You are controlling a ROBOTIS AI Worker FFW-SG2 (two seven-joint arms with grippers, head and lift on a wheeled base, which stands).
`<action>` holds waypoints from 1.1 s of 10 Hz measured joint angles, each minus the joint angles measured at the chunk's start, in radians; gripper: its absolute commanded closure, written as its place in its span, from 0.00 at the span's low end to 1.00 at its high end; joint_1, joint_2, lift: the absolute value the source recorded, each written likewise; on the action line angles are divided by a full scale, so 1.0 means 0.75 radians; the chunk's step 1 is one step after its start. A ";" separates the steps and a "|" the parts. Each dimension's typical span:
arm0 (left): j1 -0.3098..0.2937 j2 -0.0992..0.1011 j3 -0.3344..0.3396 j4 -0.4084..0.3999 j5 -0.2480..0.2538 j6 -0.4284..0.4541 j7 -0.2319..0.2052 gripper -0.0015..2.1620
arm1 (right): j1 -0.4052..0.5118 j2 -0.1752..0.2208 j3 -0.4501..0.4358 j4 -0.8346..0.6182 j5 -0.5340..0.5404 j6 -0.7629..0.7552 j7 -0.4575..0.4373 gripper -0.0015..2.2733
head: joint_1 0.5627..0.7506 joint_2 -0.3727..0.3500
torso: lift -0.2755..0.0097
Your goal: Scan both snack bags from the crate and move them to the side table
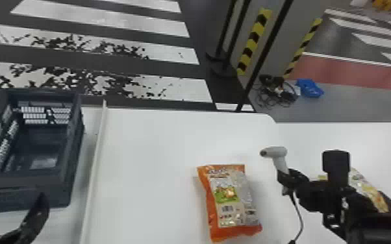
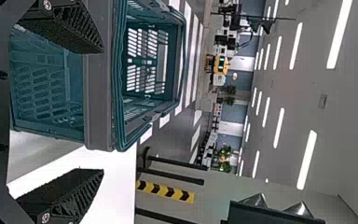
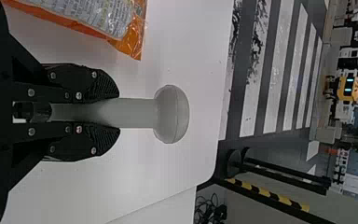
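Presently right gripper clamps scanner. Just left of it, orange snack bag: scan and transfer probably left. Rightward, second bag seems delivered to side table. Farther left, left gripper, fingers apart, near crate.

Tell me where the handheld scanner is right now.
The scanner is held in the right gripper, to the right of the orange snack bag in the head view.
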 measured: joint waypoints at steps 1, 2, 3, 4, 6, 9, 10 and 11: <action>0.000 -0.001 0.000 0.000 -0.001 0.001 0.000 0.04 | -0.033 -0.021 -0.001 0.085 -0.001 -0.036 0.003 0.99 | 0.70 0.06 | 0.62; 0.000 -0.001 0.001 0.000 -0.001 0.001 0.000 0.04 | -0.066 -0.039 -0.002 0.168 -0.003 -0.075 0.005 0.99 | 0.70 0.05 | 0.62; 0.000 -0.001 0.002 0.000 -0.002 0.001 -0.001 0.04 | -0.095 -0.056 -0.004 0.242 -0.010 -0.113 0.005 0.99 | 0.70 0.04 | 0.62; 0.001 -0.002 0.002 0.002 -0.003 0.002 -0.002 0.04 | -0.121 -0.070 -0.006 0.309 -0.016 -0.143 0.005 0.99 | 0.70 0.03 | 0.62; 0.000 -0.002 0.002 0.004 -0.003 0.002 -0.002 0.04 | -0.161 -0.084 -0.012 0.431 -0.020 -0.215 0.005 0.99 | 0.70 0.03 | 0.62; -0.001 0.000 0.003 0.002 -0.003 0.002 -0.002 0.04 | -0.185 -0.098 -0.014 0.544 -0.025 -0.310 0.003 0.99 | 0.70 0.03 | 0.62; -0.003 0.001 0.003 0.001 -0.003 0.002 -0.001 0.04 | -0.186 -0.101 -0.017 0.554 -0.027 -0.318 0.003 0.99 | 0.70 0.03 | 0.62; -0.004 0.001 0.002 0.001 -0.003 0.003 -0.002 0.04 | -0.186 -0.102 -0.019 0.564 -0.028 -0.322 0.003 0.99 | 0.70 0.03 | 0.62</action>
